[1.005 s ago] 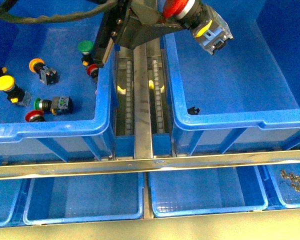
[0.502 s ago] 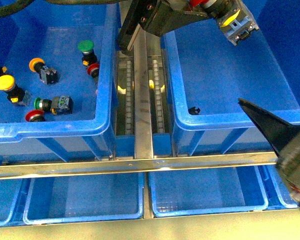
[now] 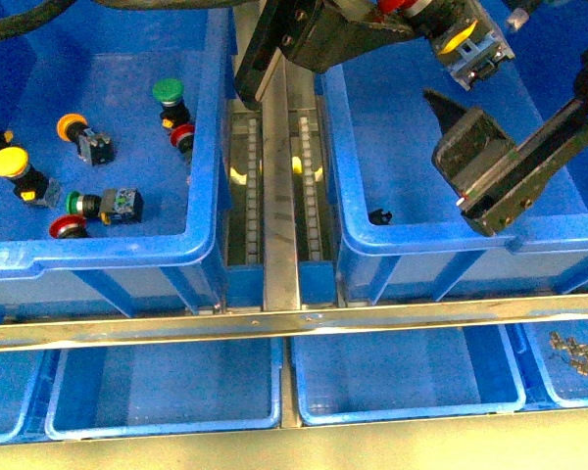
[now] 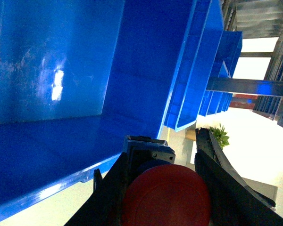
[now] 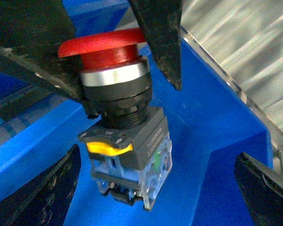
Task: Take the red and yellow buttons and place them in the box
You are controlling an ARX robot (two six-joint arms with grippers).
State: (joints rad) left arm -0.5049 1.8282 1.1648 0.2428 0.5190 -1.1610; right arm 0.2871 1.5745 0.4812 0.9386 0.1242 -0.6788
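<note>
The left gripper [image 4: 166, 169] is pinching the red button [image 5: 114, 94] by its cap between its fingers, holding it in the air above the far part of the box [image 3: 451, 237]. The right gripper [image 3: 465, 162] is hovering near it over the same box, fingers spread wide and holding nothing. A yellow button [image 3: 8, 163] is lying in the left crate [image 3: 108, 255].

Above the large deep blue plastic crate [image 3: 421, 238], the red-capped push-button with a grey block body [image 3: 468, 44] loses most of its cap past the top edge. A tiny black speck [image 3: 377, 215] on the crate's floor, by the near wall, is unidentifiable.
</note>
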